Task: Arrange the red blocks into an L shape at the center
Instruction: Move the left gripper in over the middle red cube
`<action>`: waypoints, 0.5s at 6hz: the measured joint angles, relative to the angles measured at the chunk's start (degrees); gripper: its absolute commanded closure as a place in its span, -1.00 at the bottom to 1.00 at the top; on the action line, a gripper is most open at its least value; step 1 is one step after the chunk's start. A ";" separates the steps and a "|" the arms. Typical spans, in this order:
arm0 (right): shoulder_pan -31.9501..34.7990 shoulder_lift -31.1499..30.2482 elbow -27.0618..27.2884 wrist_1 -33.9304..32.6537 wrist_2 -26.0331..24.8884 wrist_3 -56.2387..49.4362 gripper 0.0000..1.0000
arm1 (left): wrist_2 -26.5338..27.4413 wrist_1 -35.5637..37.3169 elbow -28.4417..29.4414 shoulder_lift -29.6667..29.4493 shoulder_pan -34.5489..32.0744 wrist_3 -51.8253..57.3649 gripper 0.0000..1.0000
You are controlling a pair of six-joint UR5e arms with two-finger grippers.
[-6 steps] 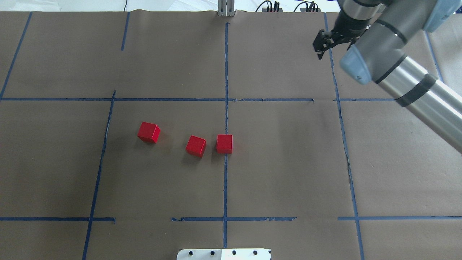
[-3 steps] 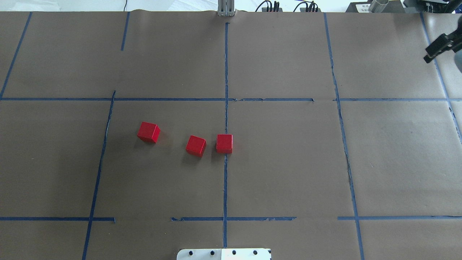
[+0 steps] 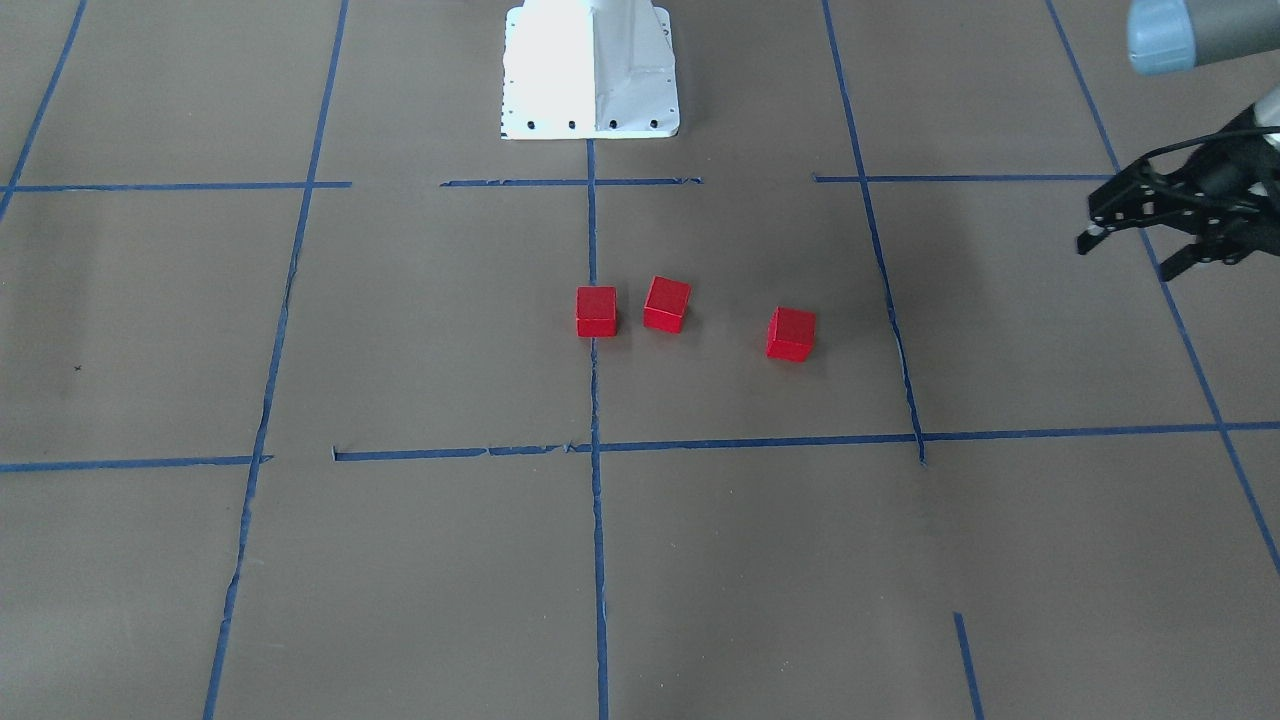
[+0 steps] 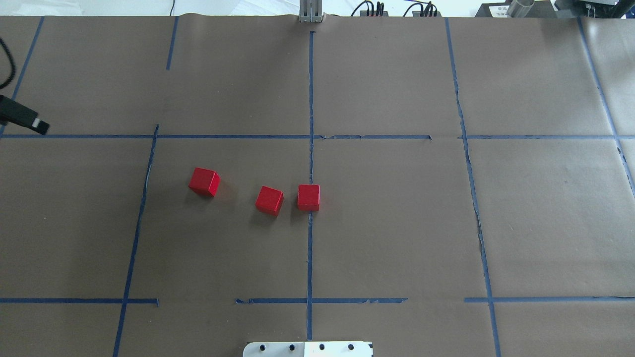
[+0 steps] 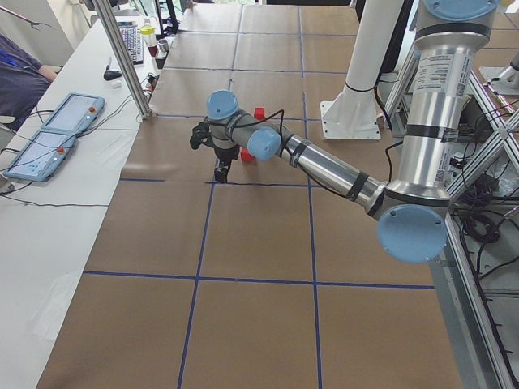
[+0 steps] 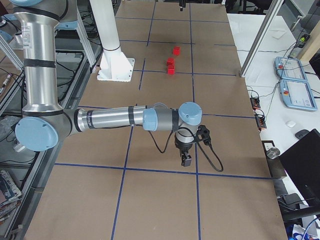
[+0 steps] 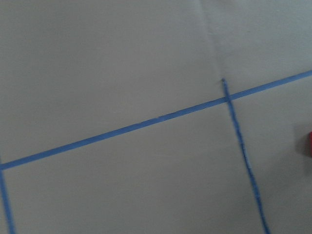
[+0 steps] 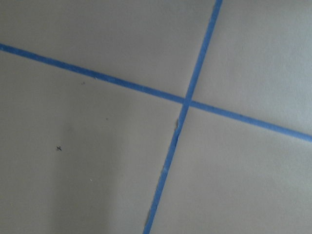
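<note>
Three red blocks lie apart in a rough row in the center cell (image 4: pixel 387 218): one far left (image 4: pixel 204 181), one in the middle (image 4: pixel 269 200), one on the vertical blue tape line (image 4: pixel 308 197). They also show in the front view (image 3: pixel 791 333), (image 3: pixel 667 304), (image 3: pixel 596 311). My left gripper (image 3: pixel 1128 255) is open and empty, hovering outside the cell; only one of its fingers (image 4: pixel 30 120) shows at the overhead view's left edge. A red sliver (image 7: pixel 308 144) shows in the left wrist view. My right gripper (image 6: pixel 186 159) hangs far off near the table's right end; it is empty, but I cannot tell whether it is open.
The white robot base plate (image 4: pixel 307 348) sits at the near table edge. Blue tape lines divide the brown paper. Teach pendants (image 5: pixel 49 146) and an aluminium post (image 5: pixel 122 57) stand by the table's far side.
The right arm has swung out of the overhead view at the top right. The left gripper's finger has come in at the left edge. The blocks have not moved.
</note>
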 measured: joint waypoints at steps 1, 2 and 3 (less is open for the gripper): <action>0.40 -1.32 0.68 0.28 0.00 0.71 -1.00 | 3.65 0.08 -0.58 -5.03 7.10 -10.74 -1.00; 0.49 -1.47 0.92 0.44 0.04 1.42 -1.00 | 8.54 0.26 -0.26 -10.22 14.77 -20.47 -1.00; 0.52 -1.44 0.98 0.56 0.06 1.73 -1.00 | 13.56 0.39 1.12 -14.86 21.58 -28.02 -1.00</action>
